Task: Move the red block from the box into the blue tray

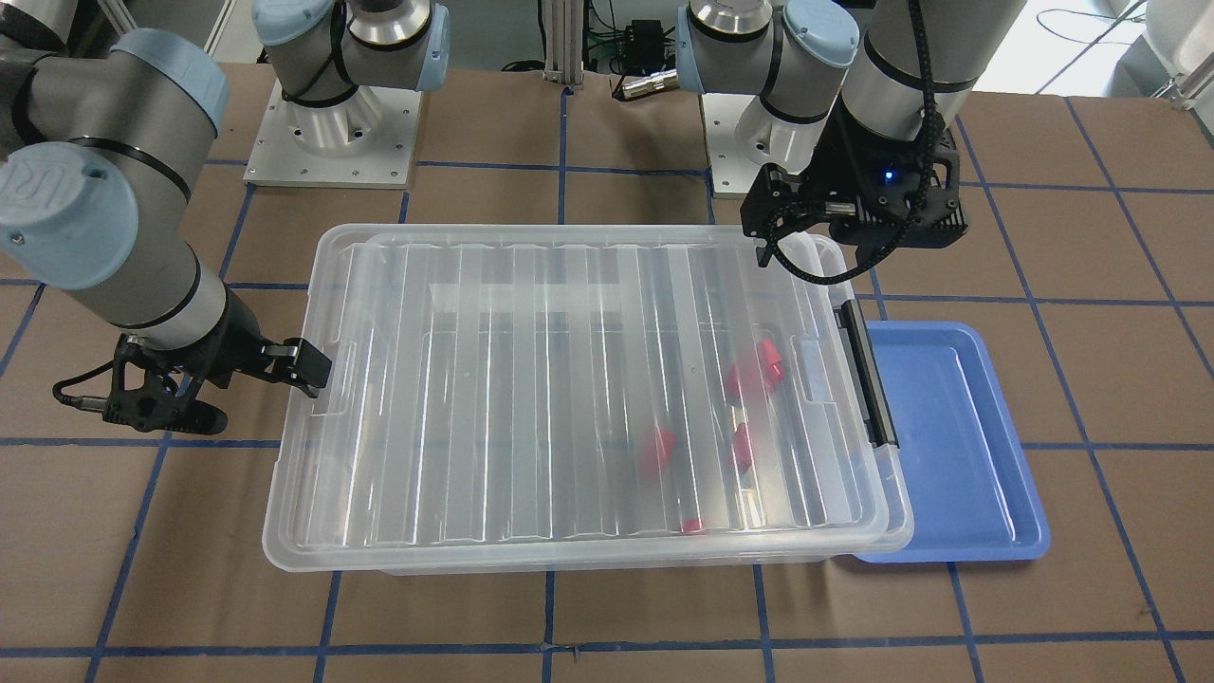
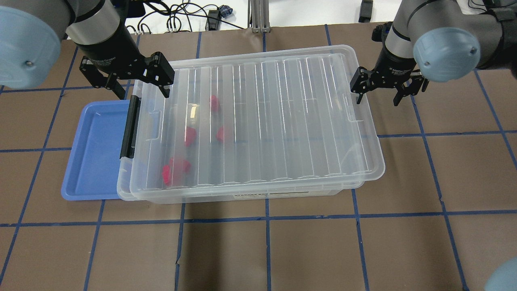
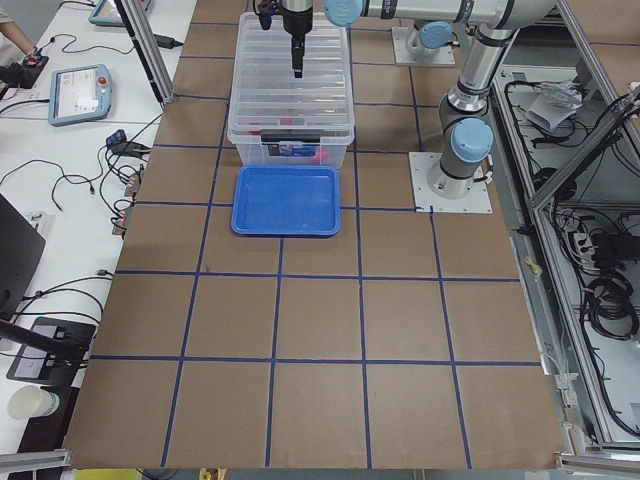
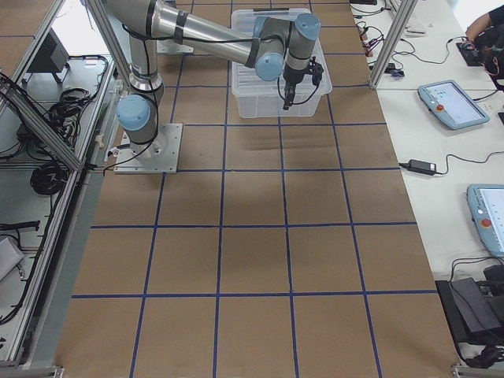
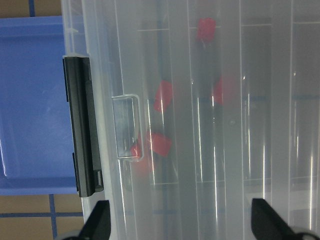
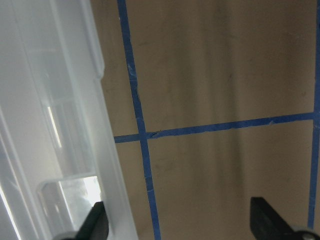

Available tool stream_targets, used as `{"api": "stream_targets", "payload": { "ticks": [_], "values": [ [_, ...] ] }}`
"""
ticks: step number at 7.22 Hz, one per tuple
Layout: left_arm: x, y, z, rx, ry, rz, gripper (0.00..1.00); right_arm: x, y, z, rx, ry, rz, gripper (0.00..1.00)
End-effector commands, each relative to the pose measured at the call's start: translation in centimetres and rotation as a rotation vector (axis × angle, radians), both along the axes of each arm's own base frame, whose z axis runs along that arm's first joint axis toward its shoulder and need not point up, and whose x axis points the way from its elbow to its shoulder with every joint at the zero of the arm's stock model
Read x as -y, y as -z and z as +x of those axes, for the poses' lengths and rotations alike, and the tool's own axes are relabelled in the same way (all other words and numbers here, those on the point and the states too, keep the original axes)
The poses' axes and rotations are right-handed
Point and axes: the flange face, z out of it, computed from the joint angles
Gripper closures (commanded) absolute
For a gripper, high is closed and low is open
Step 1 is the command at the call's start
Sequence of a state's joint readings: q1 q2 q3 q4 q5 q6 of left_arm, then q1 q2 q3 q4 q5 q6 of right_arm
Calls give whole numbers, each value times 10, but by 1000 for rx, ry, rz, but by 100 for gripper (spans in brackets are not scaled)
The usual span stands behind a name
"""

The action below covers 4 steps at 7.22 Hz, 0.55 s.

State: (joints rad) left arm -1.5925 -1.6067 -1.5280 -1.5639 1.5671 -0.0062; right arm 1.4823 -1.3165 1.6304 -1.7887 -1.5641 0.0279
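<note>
left claw point(image 2: 142, 89) and right claw point(image 2: 377, 99) both spread wide, empty. lid point(image 2: 262, 121) slid slightly off the box beneath the left claw; if the black clip point(image 2: 129, 127) beside it holds, lifting could drag the whole box point(image 2: 194, 197).

Very little lettering here that you can actually read.

You will find one legible mark: a raised letter "R" moulded into the blue joint cap point(image 1: 52, 204) of the right arm in the front-facing view (a stroke beside it may be a second letter, but you cannot be sure). In the overhead view, a narrow label strip point(image 2: 282, 194) runs along the near wall of the box point(image 2: 210, 199), dark print on white, too small to make out. There too, short lines of white lettering sit on the black bodies of the left gripper point(image 2: 143, 93) and the right gripper point(image 2: 377, 101); you cannot read either.
</note>
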Motion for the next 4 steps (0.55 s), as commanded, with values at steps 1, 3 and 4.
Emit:
{"api": "stream_targets", "payload": {
  "ticks": [1,3,4],
  "values": [
    [3,-3,-2,-12,14,-40,0,4,-1,-11,-5,10,-7,0],
    [-1,-8,-1,-8,17,-52,0,7,-3,-42,-1,-11,-10,0],
    [-3,-5,-2,-11,14,-46,0,7,-5,-56,1,-12,-14,0]
  ]
}}
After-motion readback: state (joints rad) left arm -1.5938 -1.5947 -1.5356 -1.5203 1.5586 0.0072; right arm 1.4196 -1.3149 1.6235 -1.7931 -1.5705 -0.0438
